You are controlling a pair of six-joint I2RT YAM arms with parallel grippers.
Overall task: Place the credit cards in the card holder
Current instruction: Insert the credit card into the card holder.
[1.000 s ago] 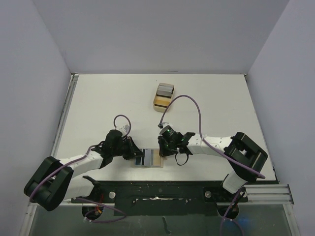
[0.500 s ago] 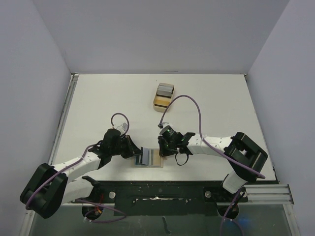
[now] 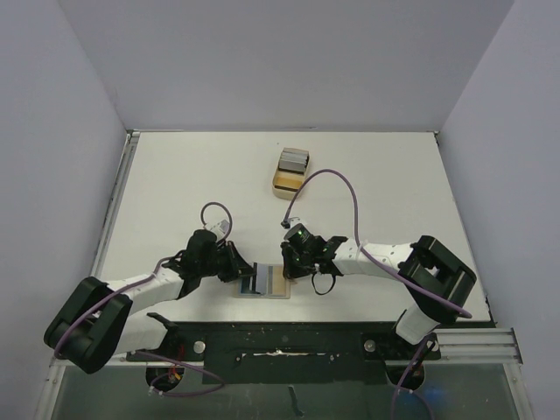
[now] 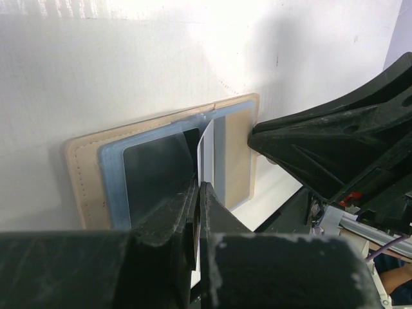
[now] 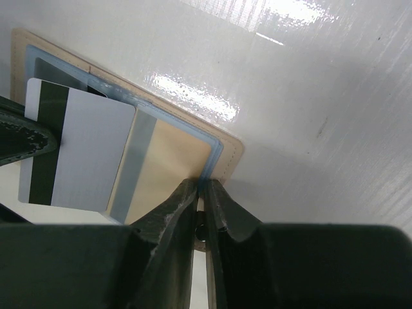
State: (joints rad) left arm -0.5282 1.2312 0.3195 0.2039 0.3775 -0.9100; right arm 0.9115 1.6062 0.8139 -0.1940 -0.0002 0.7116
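Our left gripper is pinched shut on a grey-white credit card with a dark stripe, holding it on edge just past its fingertips, over the open card holder. Our right gripper, jaws nearly together, grips the holder's edge opposite the left fingers.

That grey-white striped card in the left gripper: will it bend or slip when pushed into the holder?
Likely stiff: the striped card stands flat and unbowed though the left gripper pinches only one edge. Probably slippery, since its face looks smooth. The thin card holder may shift unless the right gripper, shut on its edge, holds it.
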